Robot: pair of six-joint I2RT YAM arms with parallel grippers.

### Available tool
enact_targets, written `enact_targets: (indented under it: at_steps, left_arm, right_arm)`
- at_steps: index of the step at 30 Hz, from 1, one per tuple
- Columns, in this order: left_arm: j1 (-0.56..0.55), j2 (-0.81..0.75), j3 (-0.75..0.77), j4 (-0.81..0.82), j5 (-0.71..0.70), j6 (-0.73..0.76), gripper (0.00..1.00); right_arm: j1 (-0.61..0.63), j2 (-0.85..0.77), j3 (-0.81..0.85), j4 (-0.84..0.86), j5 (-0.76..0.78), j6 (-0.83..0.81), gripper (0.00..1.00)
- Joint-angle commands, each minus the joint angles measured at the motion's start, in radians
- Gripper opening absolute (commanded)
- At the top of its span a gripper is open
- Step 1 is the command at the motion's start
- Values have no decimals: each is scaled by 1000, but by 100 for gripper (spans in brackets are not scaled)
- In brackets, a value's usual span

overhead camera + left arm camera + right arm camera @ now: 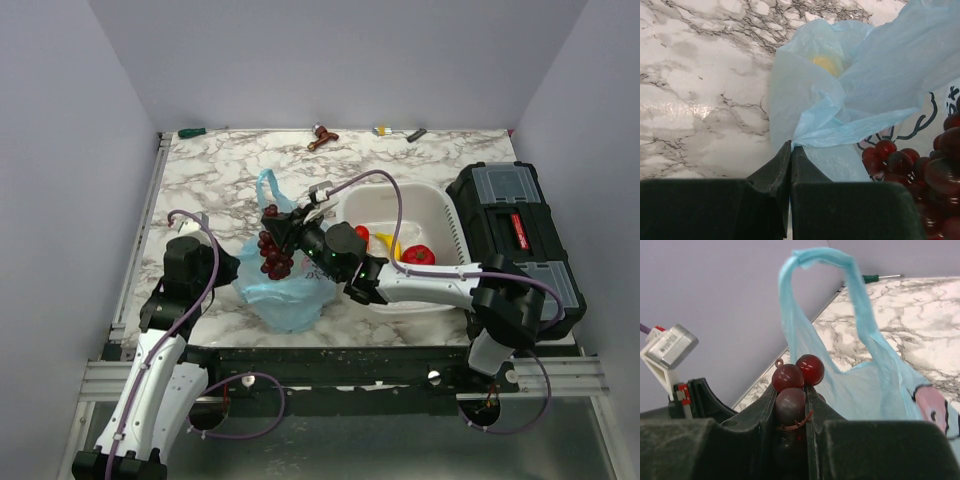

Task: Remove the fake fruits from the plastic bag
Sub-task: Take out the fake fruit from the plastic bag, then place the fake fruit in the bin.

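Observation:
The light-blue plastic bag [285, 290] lies on the marble table left of centre, one handle standing up. My right gripper [272, 222] is shut on the dark red grape bunch [274, 256], which hangs above the bag; the grapes [790, 400] sit between its jaws. My left gripper [236, 258] is shut on a fold of the bag [840, 125] at its left edge. A yellow fruit [827, 64] shows through the bag film. The grapes also show in the left wrist view [920, 170].
A white basket [440, 215] right of the bag holds a red apple-like fruit [419, 256], a yellow fruit [388, 243] and a small red one [362, 233]. A black toolbox [520, 240] stands at the right. Small tools [322, 137] lie along the far edge.

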Motion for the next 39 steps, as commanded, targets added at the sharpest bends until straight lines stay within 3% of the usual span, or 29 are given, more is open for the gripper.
enact_targets:
  at_steps: [1, 8, 12, 16, 30, 39]
  left_arm:
    - [-12, -16, 13, 8, -43, 21, 0]
    - [-12, -23, 70, -44, -77, 19, 0]
    - [-12, -45, 63, -43, -107, 52, 0]
    - [-14, -61, 47, -38, -112, 66, 0]
    - [-23, -26, 30, 5, -84, 67, 0]
    - [-24, -16, 34, 3, -84, 64, 0]
  right_arm:
    - [-1, -60, 85, -48, 5, 7, 1]
    - [0, -111, 125, -191, -246, 172, 1]
    - [0, -142, 237, -358, -232, 162, 1]
    - [0, -173, 369, -604, -121, 107, 1]
    - [-5, -539, 157, -847, 520, -27, 1]
    - [-23, -618, 93, -960, 727, -57, 1]
